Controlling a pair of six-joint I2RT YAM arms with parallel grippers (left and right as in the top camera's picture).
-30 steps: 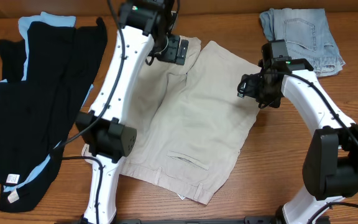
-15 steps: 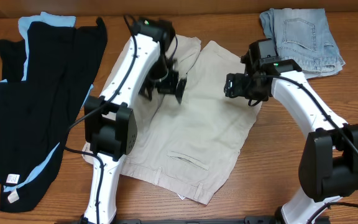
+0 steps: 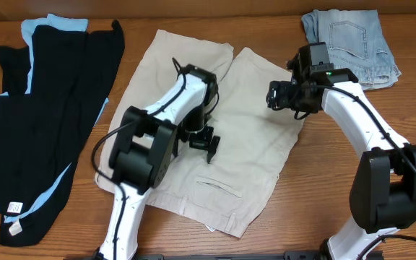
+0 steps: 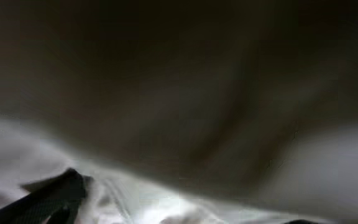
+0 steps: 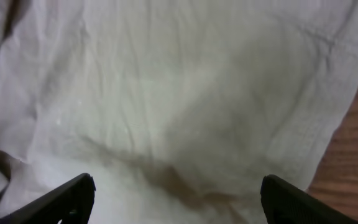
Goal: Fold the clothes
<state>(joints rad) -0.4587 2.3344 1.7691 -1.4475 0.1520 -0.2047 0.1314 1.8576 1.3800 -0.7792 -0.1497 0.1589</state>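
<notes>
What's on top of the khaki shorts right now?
No other garment. The left gripper sits over the middle of the khaki shorts, the right gripper over their right side. Cloth under the left arm is hidden.

The table (image 3: 266,29) in front of me holds three lots of clothes. The cotton shorts (image 3: 251,137) lie spread across the middle. The layered garments (image 3: 42,123) lie far left, and the denim shorts (image 3: 352,40) back right. My left gripper (image 3: 202,141) is over the shorts' middle, behind the slit pocket (image 3: 219,184). My right gripper (image 3: 276,95) is over their right side.
</notes>
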